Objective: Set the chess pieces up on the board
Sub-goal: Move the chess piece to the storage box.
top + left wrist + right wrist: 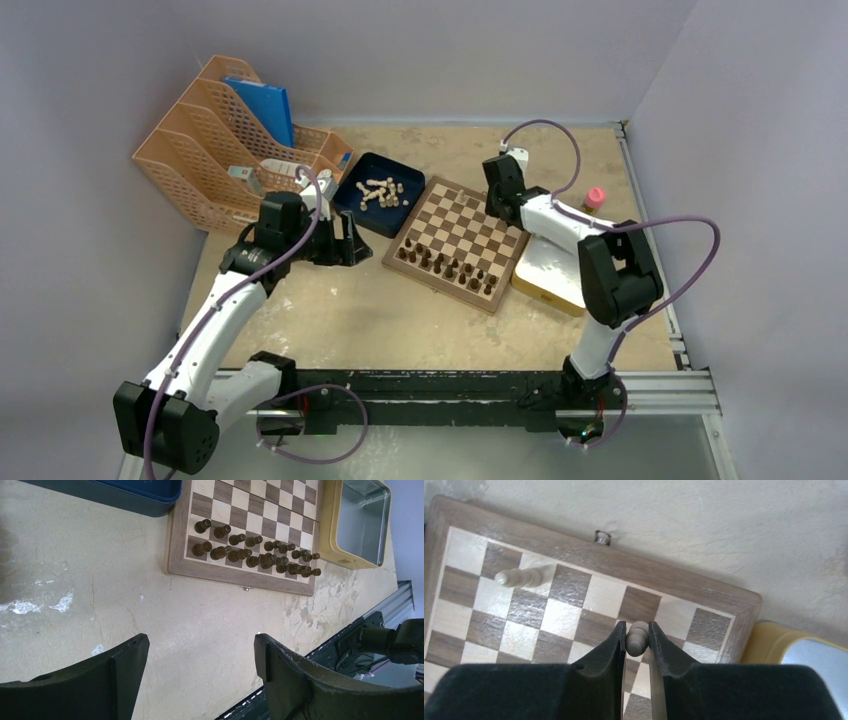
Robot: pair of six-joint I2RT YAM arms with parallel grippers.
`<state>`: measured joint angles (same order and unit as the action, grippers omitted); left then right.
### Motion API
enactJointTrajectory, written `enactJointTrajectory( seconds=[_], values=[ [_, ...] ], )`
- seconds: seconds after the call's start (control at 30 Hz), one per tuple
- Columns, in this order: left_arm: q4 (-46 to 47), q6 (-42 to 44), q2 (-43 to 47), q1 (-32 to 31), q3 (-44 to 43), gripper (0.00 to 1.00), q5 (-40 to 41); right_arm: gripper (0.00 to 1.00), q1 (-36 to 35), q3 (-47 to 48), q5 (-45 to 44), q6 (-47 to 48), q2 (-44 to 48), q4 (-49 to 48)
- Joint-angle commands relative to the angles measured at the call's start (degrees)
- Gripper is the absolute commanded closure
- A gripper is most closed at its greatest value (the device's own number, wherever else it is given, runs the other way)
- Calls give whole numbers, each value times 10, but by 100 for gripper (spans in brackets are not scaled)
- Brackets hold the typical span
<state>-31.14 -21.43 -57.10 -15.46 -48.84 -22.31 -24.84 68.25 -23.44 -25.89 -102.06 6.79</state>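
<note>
my right claw (636, 626) — clamped on one light chess piece (638, 637) over the board (664, 577), toward the table's far edge | my left claw (200, 652) — open above the table (100, 595)

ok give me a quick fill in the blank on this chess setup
The left gripper is ____.
The right gripper pinches a light piece over the ____.
Most other light pieces lie in the blue ____.
The dark pieces stand in ____ rows.
Missing words: open; board; tray; two
</note>
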Motion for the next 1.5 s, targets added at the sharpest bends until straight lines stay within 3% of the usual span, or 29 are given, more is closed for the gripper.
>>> enactJointTrajectory(
  seconds=[0.0, 0.73, 1.47],
  values=[
    [10, 11, 16, -2, 1, 23, 8, 83, 16, 18, 0, 7, -16, -8],
    [8, 11, 18, -8, 1, 23, 15, 81, 23, 19, 34, 0, -56, -30],
    [7, 16, 18, -10, 1, 23, 14, 61, 23, 21, 29, -2, -24, -13]
  ],
)
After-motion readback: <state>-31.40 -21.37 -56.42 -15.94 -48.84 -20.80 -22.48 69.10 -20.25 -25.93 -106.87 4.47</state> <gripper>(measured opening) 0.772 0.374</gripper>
